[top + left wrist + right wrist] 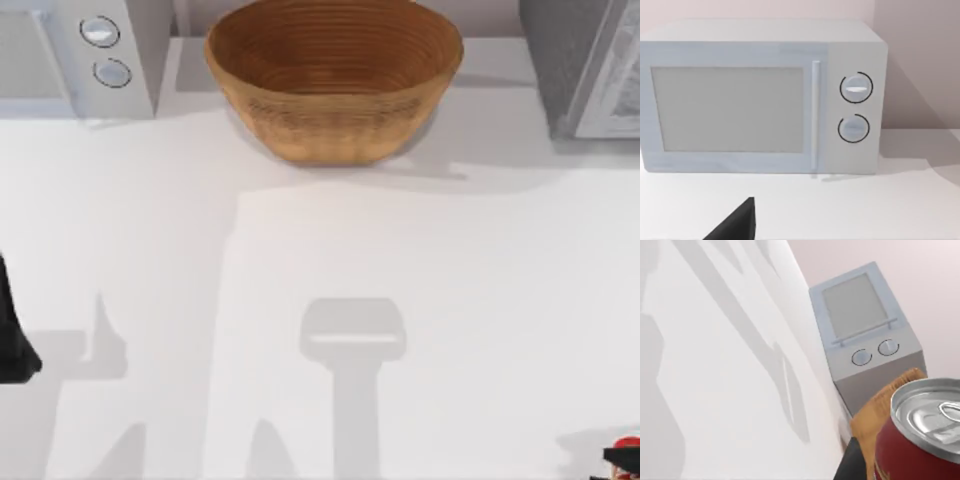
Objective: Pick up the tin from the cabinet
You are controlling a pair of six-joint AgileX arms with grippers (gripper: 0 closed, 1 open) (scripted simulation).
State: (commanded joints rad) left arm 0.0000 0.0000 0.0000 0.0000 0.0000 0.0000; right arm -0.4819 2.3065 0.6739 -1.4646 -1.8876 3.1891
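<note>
- A red tin (920, 440) with a silver lid is seen right against the right gripper's camera; whether it is pinched cannot be told.
- Well in front of the basket (333, 78), toward its right, the tin is glimpsed.
- The left arm (15, 335) is parked far left of the basket, facing the microwave (762, 97).

Left arm (14, 340) at the table's left edge, right gripper (622, 458) at the near right corner, closed around a red tin (920, 440)
</note>
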